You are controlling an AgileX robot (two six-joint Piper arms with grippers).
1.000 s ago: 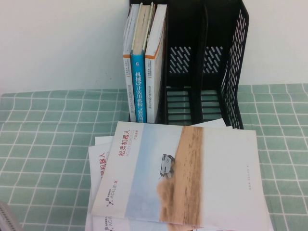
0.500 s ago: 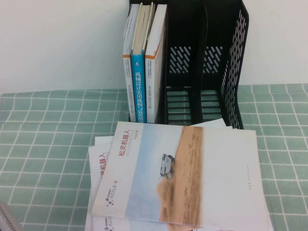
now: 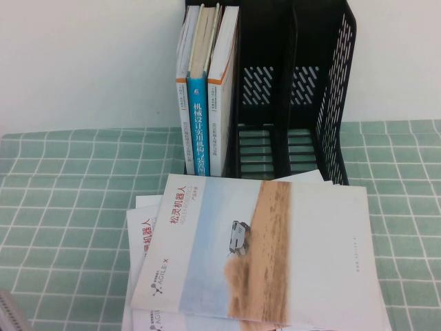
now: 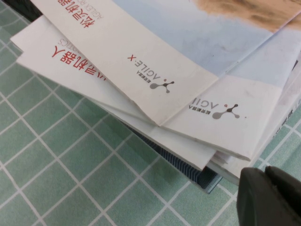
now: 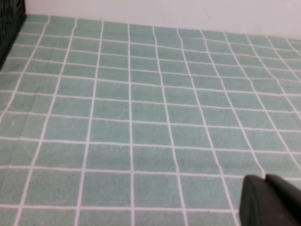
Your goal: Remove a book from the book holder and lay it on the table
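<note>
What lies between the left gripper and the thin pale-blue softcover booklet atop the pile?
Nothing visible. The left gripper hangs just off the corner of the pile, the booklet topmost; the right gripper, shut, hovers over bare green checked table.

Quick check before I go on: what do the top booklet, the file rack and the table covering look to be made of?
Top booklet: thin paper softcover, fairly matte; its edges look sheet-thin in the left wrist view. Book holder: black plastic, probably moulded, with slotted walls. Table: covered in green checked cloth, seemingly woven, matte, no glare. Left gripper hangs beside the stack's corner; right gripper, shut, is over bare cloth.
</note>
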